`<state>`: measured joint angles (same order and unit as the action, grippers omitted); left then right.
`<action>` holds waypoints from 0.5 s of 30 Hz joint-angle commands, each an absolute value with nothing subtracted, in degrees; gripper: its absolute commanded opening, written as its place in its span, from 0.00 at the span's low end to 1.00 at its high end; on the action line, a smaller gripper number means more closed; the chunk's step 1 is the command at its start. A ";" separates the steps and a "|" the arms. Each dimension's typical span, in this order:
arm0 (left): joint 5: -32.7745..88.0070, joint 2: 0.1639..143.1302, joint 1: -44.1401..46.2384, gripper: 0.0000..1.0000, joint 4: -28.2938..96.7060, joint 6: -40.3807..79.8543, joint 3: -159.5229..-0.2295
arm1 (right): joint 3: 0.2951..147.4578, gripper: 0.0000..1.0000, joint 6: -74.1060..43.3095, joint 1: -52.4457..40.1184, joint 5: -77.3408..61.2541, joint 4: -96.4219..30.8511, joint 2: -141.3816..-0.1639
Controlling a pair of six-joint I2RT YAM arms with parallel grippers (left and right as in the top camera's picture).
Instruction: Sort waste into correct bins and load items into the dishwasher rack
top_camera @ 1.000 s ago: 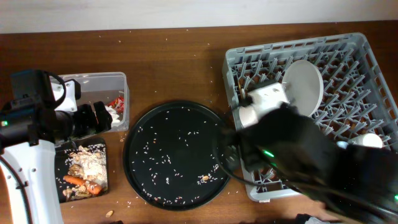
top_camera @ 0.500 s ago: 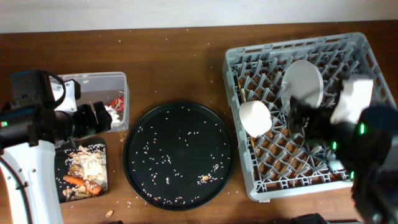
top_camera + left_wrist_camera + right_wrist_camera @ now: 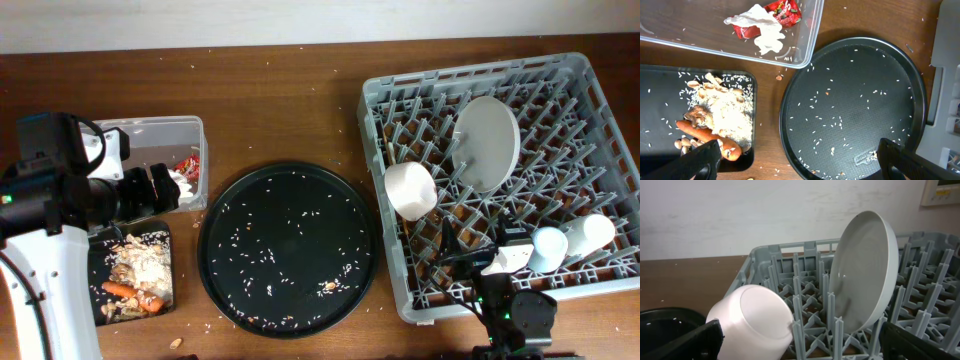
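The grey dishwasher rack [image 3: 600,110] holds the pale grey plate [image 3: 486,142] on edge, the white bowl [image 3: 411,190] on its side, the blue cup [image 3: 549,248] and the white cup [image 3: 590,235]. My right gripper [image 3: 475,252] is open and empty at the rack's front edge; its view shows the bowl [image 3: 752,317], the plate [image 3: 865,270] and the rack [image 3: 790,265]. My left gripper [image 3: 150,190] is open and empty, between the clear tub [image 3: 150,128] and the black tray [image 3: 98,262]. The red wrapper [image 3: 785,9] and the tissue [image 3: 762,30] lie in the tub. The carrot [image 3: 705,135] and the food scraps [image 3: 725,110] lie on the tray. A chopstick shows in the rack by the white bowl.
A large round black tray [image 3: 290,245] with rice-like crumbs lies between the bins and the rack; it also shows in the left wrist view [image 3: 855,100]. Crumbs are scattered on the wooden table. A wall stands behind the table.
My right arm has come down toward the rack's front edge, leaving the white bowl in the rack. The left arm has not moved.
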<state>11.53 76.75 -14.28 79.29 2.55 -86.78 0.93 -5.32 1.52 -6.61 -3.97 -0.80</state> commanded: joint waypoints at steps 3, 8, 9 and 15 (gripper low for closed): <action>11.51 76.42 -14.41 0.99 79.18 1.48 -86.83 | 0.32 0.99 -4.89 1.96 -6.87 -3.77 -0.32; 11.51 76.38 -14.37 0.99 79.15 1.48 -86.83 | 0.32 0.99 -4.89 1.96 -6.90 -3.77 -0.36; 11.51 75.92 -14.37 0.99 79.15 1.48 -86.83 | 0.32 0.99 -4.89 1.96 -6.87 -3.77 -0.36; 2.37 58.28 0.23 0.99 69.87 -0.32 -83.35 | 0.32 0.99 -4.89 1.96 -6.90 -3.77 -0.36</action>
